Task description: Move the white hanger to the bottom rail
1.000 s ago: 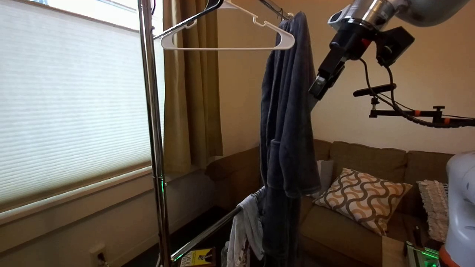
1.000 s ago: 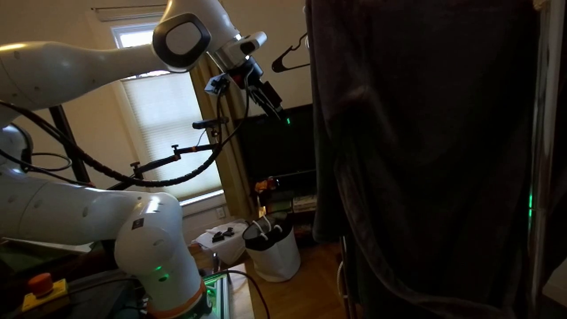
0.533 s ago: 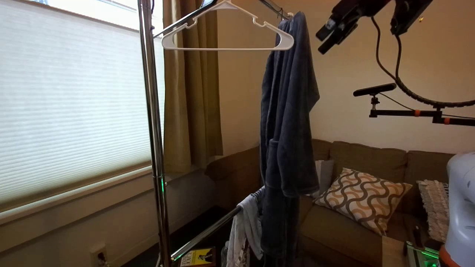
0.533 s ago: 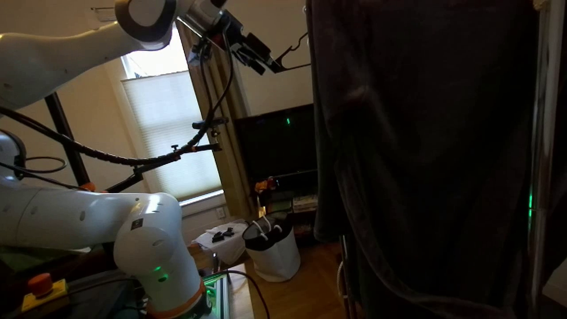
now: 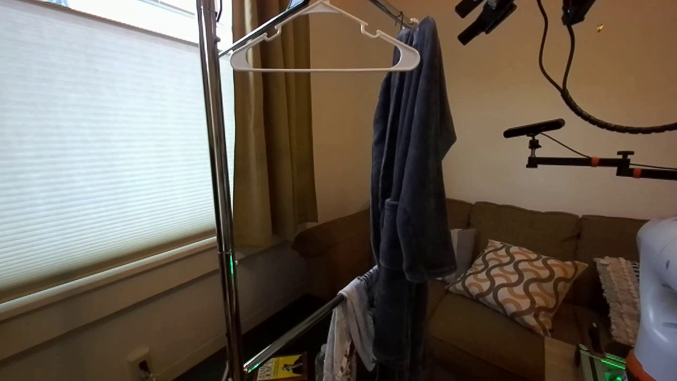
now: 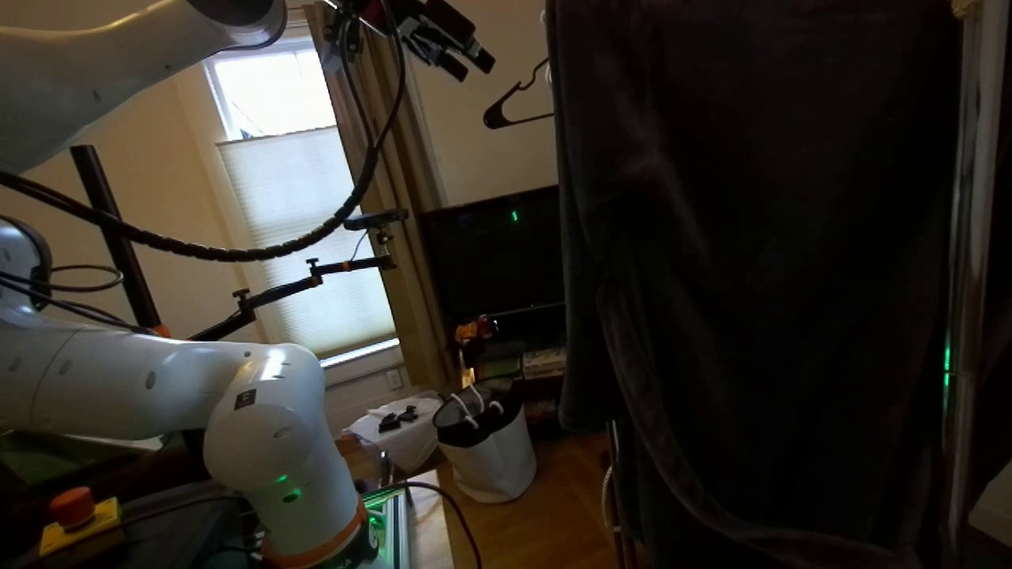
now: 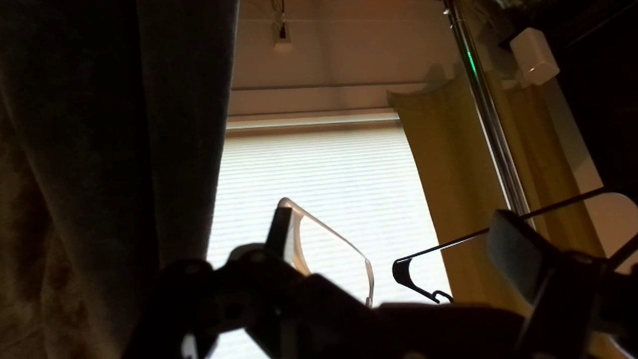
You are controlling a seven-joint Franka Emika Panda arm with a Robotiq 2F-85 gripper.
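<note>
Daylight glows through the window shade (image 7: 319,159) behind the white hanger (image 5: 323,70), presumably hooked over the upper rail (image 5: 390,11) of the clothes rack (image 5: 219,164), well above the bottom rail (image 5: 294,334). Spread wide, holding nothing, the pincer (image 6: 472,69) is probably set to straddle the hanger's frame.

In an exterior view the top edge cuts off the hook of the white hanger (image 5: 325,70) near the robe (image 5: 411,159) and crops the pincer (image 5: 461,25) apart from it. The robe hides the far end of the bottom rail (image 5: 296,331) and, in an exterior view, part of a black hanger (image 6: 496,118). In the wrist view the blurred pincer partly covers the white hanger.
</note>
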